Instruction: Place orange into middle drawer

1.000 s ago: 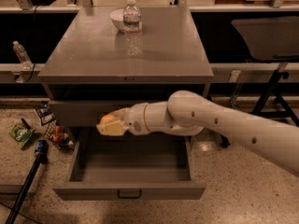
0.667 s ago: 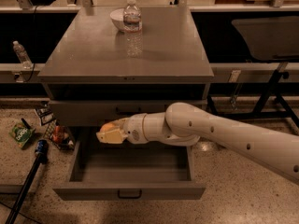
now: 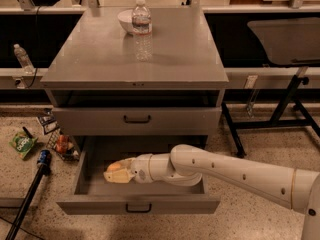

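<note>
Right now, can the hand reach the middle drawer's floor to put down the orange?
Probably yes: the middle drawer is pulled open, and the hand, holding the orange, hangs inside it, nothing visible below.

gripper [image 3: 118, 173] low in the middle drawer [image 3: 137, 204] at its left, orange [image 3: 114, 167] clasped in it, bottle [image 3: 142, 29] just right of bowl [image 3: 124, 19], both far on cabinet top [image 3: 190, 54]

Middle drawer [image 3: 175, 205] is matt grey metal; cabinet top [image 3: 100, 59] smooth, w/ slight gloss. Gripper [image 3: 114, 173], pale smooth plastic, sits in drawer's left part, clasping smooth-skinned orange [image 3: 114, 167]. Far bottle [image 3: 142, 29] is clear plastic.
</note>
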